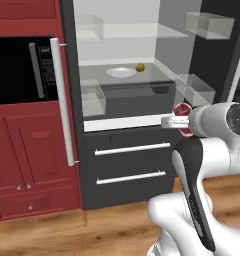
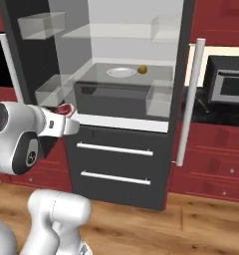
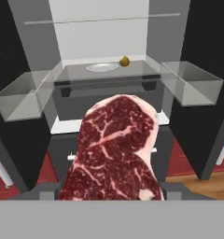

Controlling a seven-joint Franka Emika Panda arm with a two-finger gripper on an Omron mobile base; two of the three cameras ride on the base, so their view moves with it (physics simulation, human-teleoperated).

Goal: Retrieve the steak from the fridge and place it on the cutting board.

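This was a home kitchen, rendered rather than filmed. A tall dark-framed fridge (image 1: pixel 127 165) stood open, with a pale interior, clear glass shelves, transparent door bins (image 2: pixel 52 89) and two dark drawers with silver bar handles (image 2: pixel 114 149). On one glass shelf lay a white plate (image 1: pixel 121 72) with a small yellow-brown food item (image 1: pixel 140 67) just beside it. Red panelled cabinetry (image 1: pixel 22 160) flanked the fridge, with a black built-in oven (image 1: pixel 19 70) set into it on one side. On the other side a black toaster oven (image 2: pixel 228 85) sat on a dark counter (image 2: pixel 211 115) above more red cabinet fronts. The floor (image 2: pixel 191 224) was wooden planking.
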